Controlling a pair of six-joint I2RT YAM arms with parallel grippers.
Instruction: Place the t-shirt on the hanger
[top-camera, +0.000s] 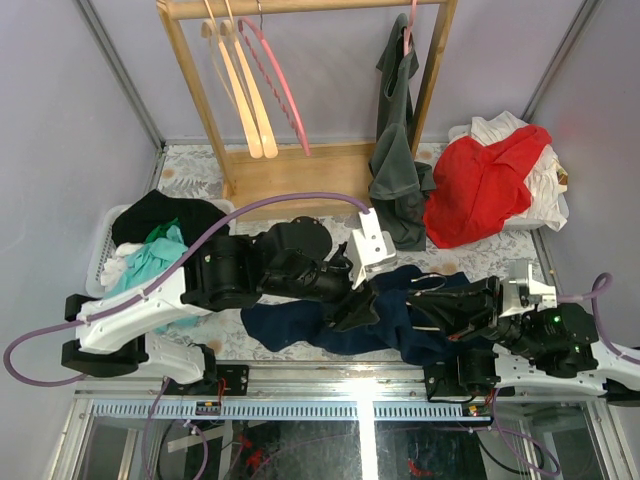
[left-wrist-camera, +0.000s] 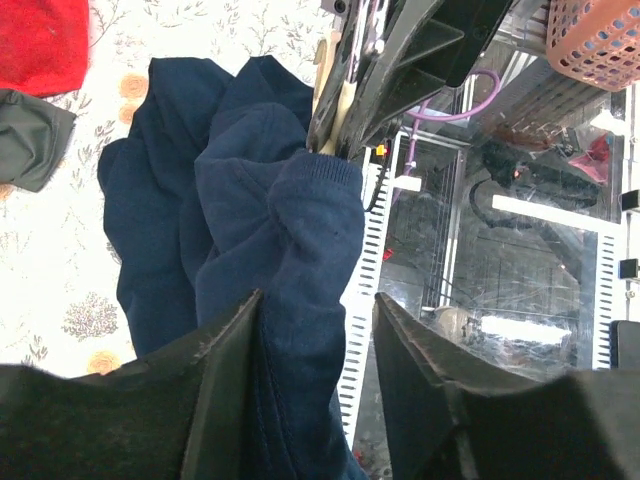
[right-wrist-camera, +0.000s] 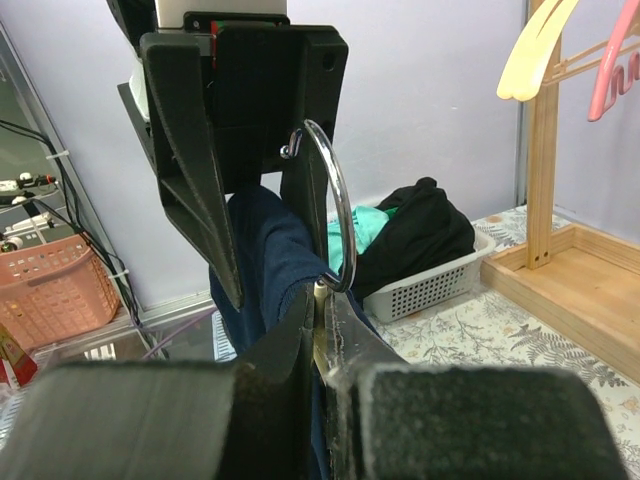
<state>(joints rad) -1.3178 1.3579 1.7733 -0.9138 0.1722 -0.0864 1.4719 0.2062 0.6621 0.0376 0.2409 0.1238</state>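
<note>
T-shirt (left-wrist-camera: 240, 200) hangs between spread fingers of the left gripper (left-wrist-camera: 318, 298); right gripper (right-wrist-camera: 320, 312) seemingly pinches the hanger (right-wrist-camera: 347, 210).

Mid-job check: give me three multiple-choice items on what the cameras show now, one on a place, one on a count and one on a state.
1. Where does the black garment lie?
A. in the white basket
B. on the floor
C. over a chair

2. How many garments hang on the rack?
A. none
B. one
C. three

3. How is the right pincer?
A. open and empty
B. shut on the hanger
C. shut on a sock

Answers:
1 A: the black garment is heaped in the basket at the table's left edge.
2 B: only the grey-green top hangs there, and the other hangers on the rail are bare.
3 B: the right wrist view shows it clamped on the cream hanger.
</note>
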